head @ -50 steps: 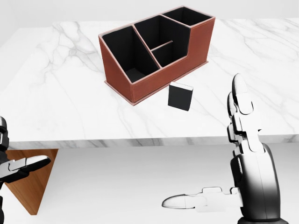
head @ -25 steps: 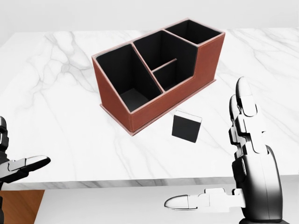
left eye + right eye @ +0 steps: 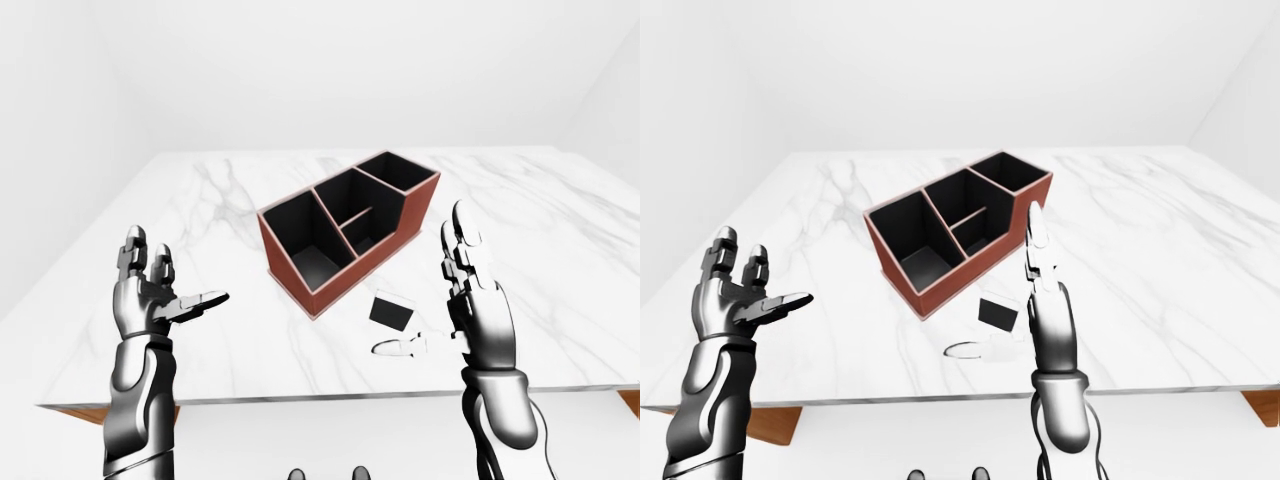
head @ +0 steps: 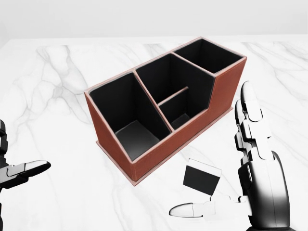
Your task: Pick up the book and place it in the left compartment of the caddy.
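Book (image 4: 201,178) stands upright just below the caddy (image 4: 163,108), clear marble table (image 3: 560,250) around it. Left hand (image 3: 150,295) and right hand (image 4: 250,163) spread, empty.

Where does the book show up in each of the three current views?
Left-eye view: the book is right of centre, below the caddy and left of the right hand.
Head view: the book is at lower right, below the caddy's near wall.
Right-eye view: the book is just right of centre, beside the right hand.
Shared landmark: the caddy.
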Motion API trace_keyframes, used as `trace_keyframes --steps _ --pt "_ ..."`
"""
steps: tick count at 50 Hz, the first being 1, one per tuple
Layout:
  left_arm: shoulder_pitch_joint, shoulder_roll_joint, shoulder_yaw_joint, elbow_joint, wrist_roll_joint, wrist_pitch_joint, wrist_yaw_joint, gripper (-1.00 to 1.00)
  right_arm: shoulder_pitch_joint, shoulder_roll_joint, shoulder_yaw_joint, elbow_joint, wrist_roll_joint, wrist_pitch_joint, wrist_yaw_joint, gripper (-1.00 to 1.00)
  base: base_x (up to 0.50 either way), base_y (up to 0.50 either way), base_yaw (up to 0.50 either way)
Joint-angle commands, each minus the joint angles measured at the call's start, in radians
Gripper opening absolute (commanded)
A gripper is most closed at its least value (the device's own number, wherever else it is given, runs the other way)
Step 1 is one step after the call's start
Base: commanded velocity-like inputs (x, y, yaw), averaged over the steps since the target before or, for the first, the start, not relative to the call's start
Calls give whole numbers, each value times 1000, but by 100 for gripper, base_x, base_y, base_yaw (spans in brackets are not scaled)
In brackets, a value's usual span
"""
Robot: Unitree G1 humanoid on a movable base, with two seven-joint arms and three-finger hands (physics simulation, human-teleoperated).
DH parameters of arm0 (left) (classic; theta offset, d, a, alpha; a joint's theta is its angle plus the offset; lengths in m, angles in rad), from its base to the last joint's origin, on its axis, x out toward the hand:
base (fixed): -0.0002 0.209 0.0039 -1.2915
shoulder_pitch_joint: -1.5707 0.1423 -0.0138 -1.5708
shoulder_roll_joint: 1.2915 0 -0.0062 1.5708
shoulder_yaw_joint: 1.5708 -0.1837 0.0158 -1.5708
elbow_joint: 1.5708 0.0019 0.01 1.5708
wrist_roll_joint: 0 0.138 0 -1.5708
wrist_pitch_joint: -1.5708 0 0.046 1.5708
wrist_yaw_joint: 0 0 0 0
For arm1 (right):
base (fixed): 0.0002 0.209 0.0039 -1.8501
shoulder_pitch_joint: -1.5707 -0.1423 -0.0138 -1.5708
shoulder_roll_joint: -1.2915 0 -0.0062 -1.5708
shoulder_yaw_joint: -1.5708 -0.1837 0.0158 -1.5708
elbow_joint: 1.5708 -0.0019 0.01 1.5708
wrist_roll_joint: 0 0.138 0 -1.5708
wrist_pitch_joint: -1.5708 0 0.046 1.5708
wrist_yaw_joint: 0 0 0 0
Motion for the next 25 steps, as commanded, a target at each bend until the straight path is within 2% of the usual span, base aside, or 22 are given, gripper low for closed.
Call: trace_keyframes --steps 1,11,19,25 --pt "3 -1 0 -11 0 0 2 100 5 -1 3 -4 -5 0 3 100 50 0 0" --pt "1 2 6 -14 -3 0 2 100 0 1 -3 -20 3 0 8 100 47 0 0" --pt "1 2 4 -17 -3 0 2 100 15 -8 1 -43 4 0 38 100 0 0 0" --pt "0 5 10 -16 -7 0 2 100 7 -35 34 -155 -63 0 115 100 0 0 0"
